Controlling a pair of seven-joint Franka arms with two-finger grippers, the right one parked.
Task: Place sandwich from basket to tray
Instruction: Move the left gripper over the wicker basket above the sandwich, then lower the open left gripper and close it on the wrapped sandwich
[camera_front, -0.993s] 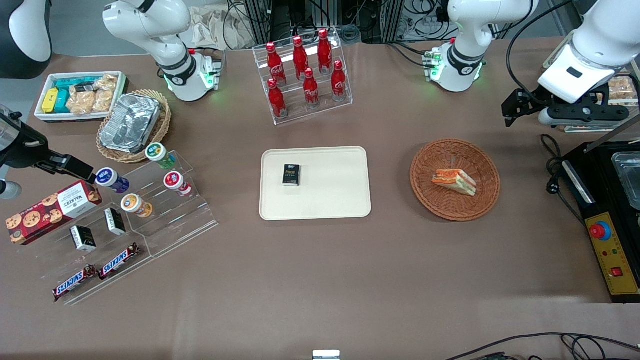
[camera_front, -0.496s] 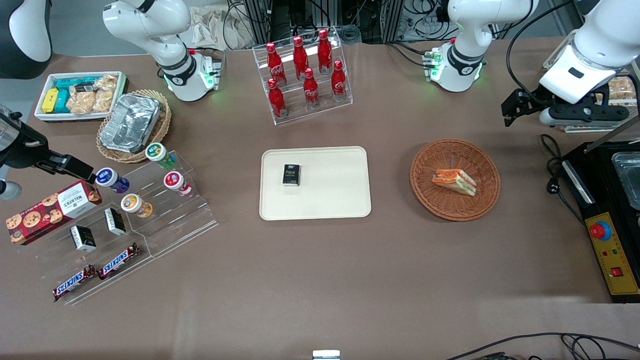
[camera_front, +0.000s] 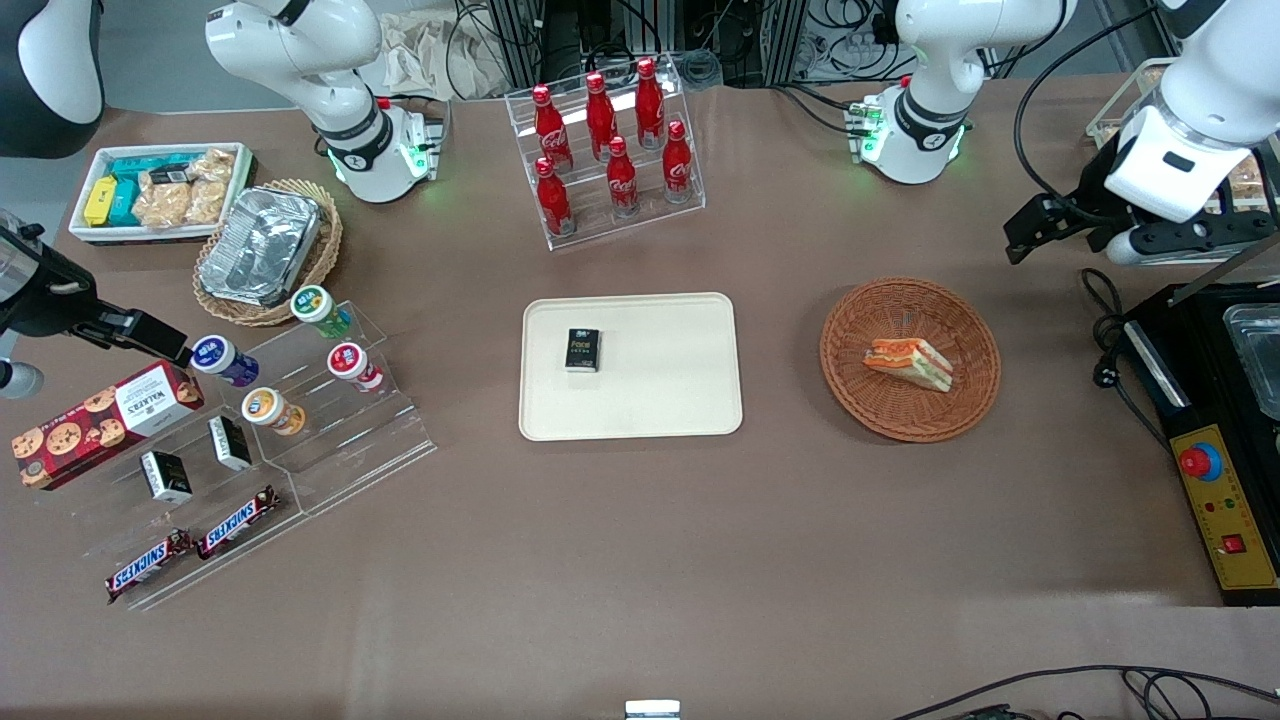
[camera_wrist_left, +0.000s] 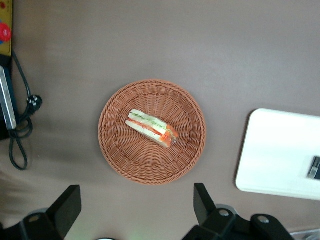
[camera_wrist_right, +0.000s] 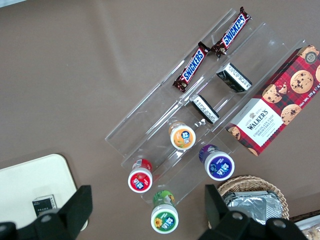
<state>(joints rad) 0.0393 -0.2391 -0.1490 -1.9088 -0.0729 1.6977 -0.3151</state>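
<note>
End effector (camera_wrist_left: 135, 210) spread wide, empty, up above table (camera_front: 640, 540) near basket (camera_front: 850, 385), toward working arm's end. Sandwich (camera_front: 908, 363) flat in basket (camera_wrist_left: 117, 157), touched by nothing. Tray (camera_front: 680, 400) beside basket, toward parked arm's end, with small black packet (camera_front: 582, 350) on it.

Partly seen — edges and small print

The tray (camera_wrist_left: 280, 155) runs off the left wrist frame, and the dark packet (camera_wrist_left: 314, 168) on it is cut too. The gripper (camera_wrist_left: 132, 209) shows only two spread fingers, the rest out of frame — the packet's label (camera_front: 581, 349) is too small to read.
</note>
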